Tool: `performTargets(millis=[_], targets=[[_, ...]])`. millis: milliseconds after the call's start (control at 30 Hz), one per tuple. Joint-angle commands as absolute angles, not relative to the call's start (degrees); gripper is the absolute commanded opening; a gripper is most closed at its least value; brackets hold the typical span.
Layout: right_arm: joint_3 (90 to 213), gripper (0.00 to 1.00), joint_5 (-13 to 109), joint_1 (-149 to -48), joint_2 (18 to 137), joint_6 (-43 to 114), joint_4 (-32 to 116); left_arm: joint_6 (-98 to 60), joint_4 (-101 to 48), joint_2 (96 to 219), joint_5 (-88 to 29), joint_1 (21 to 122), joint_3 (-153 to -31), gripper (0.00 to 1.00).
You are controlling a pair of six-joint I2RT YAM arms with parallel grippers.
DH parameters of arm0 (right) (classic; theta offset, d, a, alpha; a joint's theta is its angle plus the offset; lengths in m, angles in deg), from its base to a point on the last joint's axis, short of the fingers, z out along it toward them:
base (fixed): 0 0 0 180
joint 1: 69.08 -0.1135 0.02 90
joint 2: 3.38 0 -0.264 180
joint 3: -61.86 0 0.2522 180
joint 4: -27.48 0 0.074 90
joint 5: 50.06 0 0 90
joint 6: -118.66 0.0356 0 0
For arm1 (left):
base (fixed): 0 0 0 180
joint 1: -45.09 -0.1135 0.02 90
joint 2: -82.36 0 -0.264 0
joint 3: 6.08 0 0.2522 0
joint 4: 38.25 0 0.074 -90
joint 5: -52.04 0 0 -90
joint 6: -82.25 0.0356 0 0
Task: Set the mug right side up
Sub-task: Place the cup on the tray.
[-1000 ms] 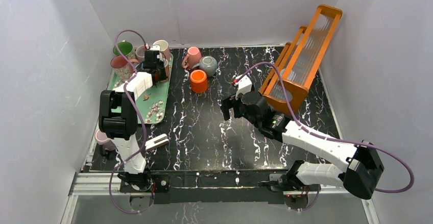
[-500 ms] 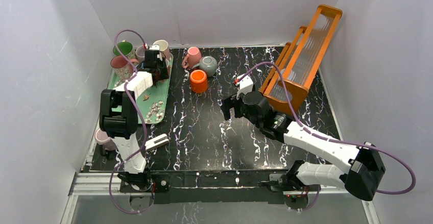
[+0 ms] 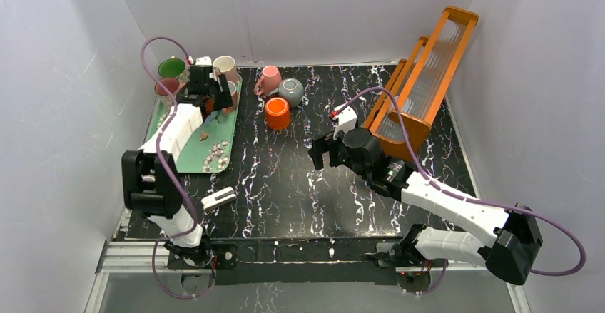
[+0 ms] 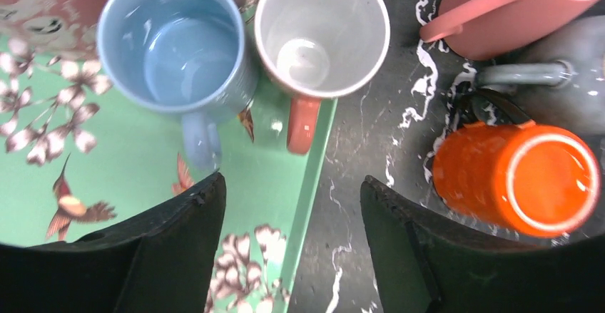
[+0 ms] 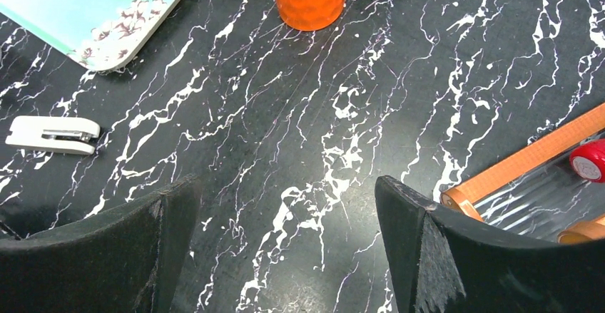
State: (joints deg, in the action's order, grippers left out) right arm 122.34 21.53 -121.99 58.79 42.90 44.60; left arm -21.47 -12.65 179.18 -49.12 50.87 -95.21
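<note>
Orange mug, standing mouth down, is judged rigid, slippery and breakable, and is best taken across its wall by the open left gripper.

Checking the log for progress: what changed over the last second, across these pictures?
The left arm's elbow swung back toward the near edge, and the left tool shifted slightly left over the tray, open and empty. The right tool barely moved, also open. The orange mug stays upside down, untouched.
</note>
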Motion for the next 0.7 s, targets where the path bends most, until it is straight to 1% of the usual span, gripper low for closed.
performTargets(millis=[0, 100, 200, 267, 533, 667], targets=[[125.1, 0.99, 21.9, -122.2, 57.9, 45.2, 44.8, -23.8, -7.6, 169.4, -50.2, 50.8, -91.4, 0.69], [126.4, 0.99, 21.4, -122.2, 58.8, 47.5, 46.1, -24.0, -7.2, 164.7, -46.4, 50.8, -88.2, 0.76], [128.4, 0.99, 20.9, -122.2, 60.3, 49.3, 47.8, -24.5, -6.6, 160.4, -42.6, 50.8, -85.4, 0.79], [129.3, 0.99, 20.7, -122.2, 61.1, 50.0, 48.9, -26.0, -5.4, 157.4, -42.3, 50.8, -83.2, 0.81], [129.5, 0.99, 25.3, -122.2, 62.3, 52.3, 47.6, -37.5, -1.5, 142.9, -53.6, 50.8, -75.1, 0.88], [130.0, 0.99, 27.1, -122.2, 62.4, 52.2, 48.6, -43.5, 4.9, 139.0, -62.3, 50.6, -75.2, 0.96]])
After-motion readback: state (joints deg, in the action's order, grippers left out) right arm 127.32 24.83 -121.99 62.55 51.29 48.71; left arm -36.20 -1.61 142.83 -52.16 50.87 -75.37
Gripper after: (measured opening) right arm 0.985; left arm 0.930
